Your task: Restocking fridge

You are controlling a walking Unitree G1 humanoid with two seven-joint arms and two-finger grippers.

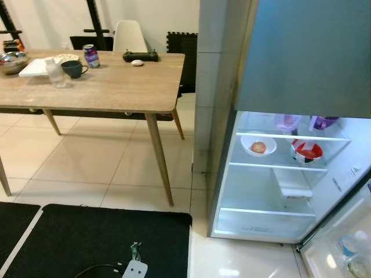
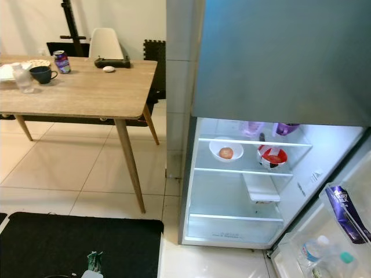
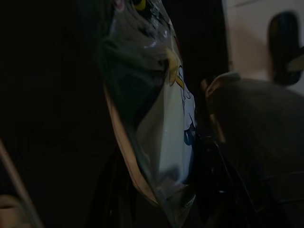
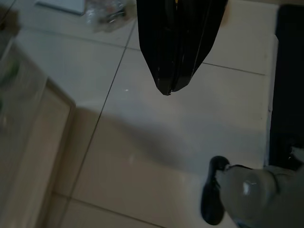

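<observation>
The fridge (image 1: 278,174) stands open at the right, lit inside. On its upper shelf sit a white bowl with a red fruit (image 1: 258,146) and a red bowl (image 1: 306,152), with purple containers (image 1: 323,122) above them. A white tray (image 1: 294,186) lies on the shelf below. In the dark left wrist view, my left gripper (image 3: 161,190) holds a clear plastic packet (image 3: 166,118) with a cartoon print close to the camera. My right gripper (image 4: 171,90) hangs over the tiled floor, fingers pressed together and holding nothing.
The fridge door shelf at the lower right holds a bottle (image 1: 348,246) and a purple chocolate packet. A wooden table (image 1: 116,87) at the left carries a can (image 1: 91,55), a mug (image 1: 73,69) and a metal bowl (image 1: 13,61). A black mat (image 1: 87,237) lies before me.
</observation>
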